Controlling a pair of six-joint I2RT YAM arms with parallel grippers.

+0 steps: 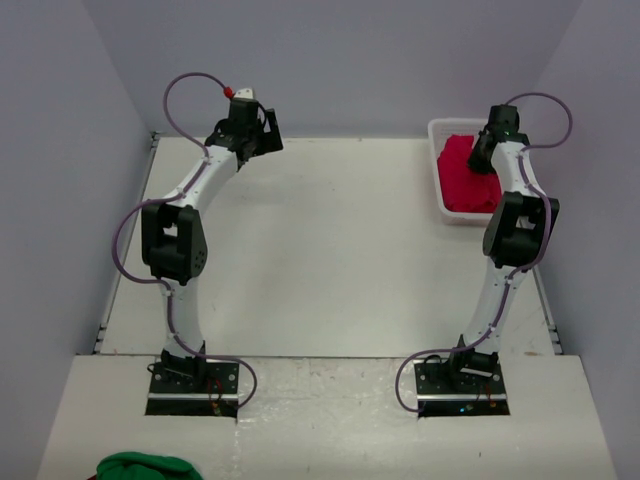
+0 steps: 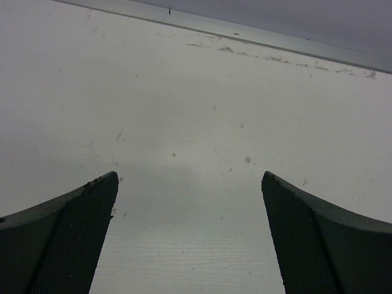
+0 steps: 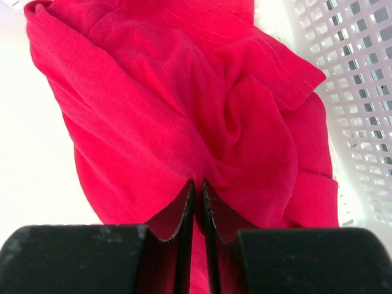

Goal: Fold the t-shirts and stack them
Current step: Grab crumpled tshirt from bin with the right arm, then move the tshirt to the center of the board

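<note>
A crumpled bright red t-shirt fills the white mesh basket (image 1: 440,130) at the table's back right. My right gripper (image 1: 482,152) reaches down into that basket. In the right wrist view its jaws stand almost together, shut on a fold of the red t-shirt (image 3: 184,116), and the cloth bunches up around my right gripper (image 3: 198,184). My left gripper (image 1: 252,140) hangs over the bare table at the back left. In the left wrist view my left gripper (image 2: 190,177) is wide open with only white tabletop between its fingers.
The white table (image 1: 320,250) lies between the two arms, with a metal strip along its far edge (image 2: 245,33). Grey walls close in on three sides. A green cloth (image 1: 148,466) lies at the near left, below the left arm's base.
</note>
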